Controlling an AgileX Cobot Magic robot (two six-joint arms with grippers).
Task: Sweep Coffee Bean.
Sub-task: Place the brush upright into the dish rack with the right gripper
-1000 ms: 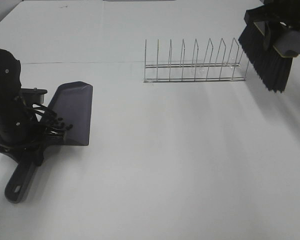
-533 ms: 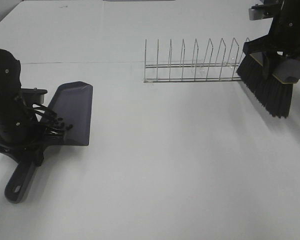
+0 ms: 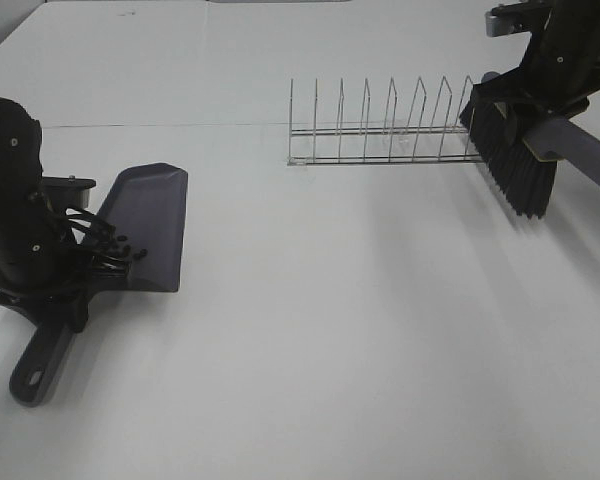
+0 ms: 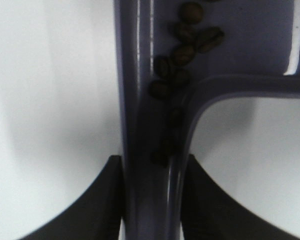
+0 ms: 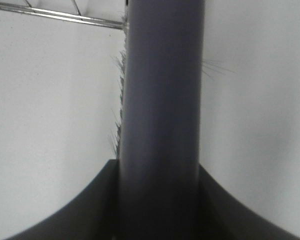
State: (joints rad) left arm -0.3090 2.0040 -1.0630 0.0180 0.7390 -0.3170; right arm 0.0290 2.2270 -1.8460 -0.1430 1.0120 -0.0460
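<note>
1. Nearest, on the left of the white counter (image 3: 330, 350), the grey dustpan (image 3: 150, 215) lies with its handle end pointing toward the near edge.
2. The left pincer (image 4: 152, 205) is closed around that handle. The left wrist view shows a dark finger (image 4: 102, 200) pressed against each side of it.
3. The coffee beans (image 4: 182, 50) are inside the dustpan. They are dark brown ovals bunched against a side wall where the handle joins the pan, and a few trail down the handle's groove toward the pincer.
4. Farther back, right of the middle, a wire rack (image 3: 385, 135) stands on the counter with its thin upright prongs in a row.
5. Farthest, at the right, the right pincer (image 5: 157, 200) is clamped on the grey handle of the brush (image 3: 510, 160).
6. The black bristles (image 3: 520, 180) point down just beside the right end of the rack. Whether their tips touch the counter cannot be told.
</note>
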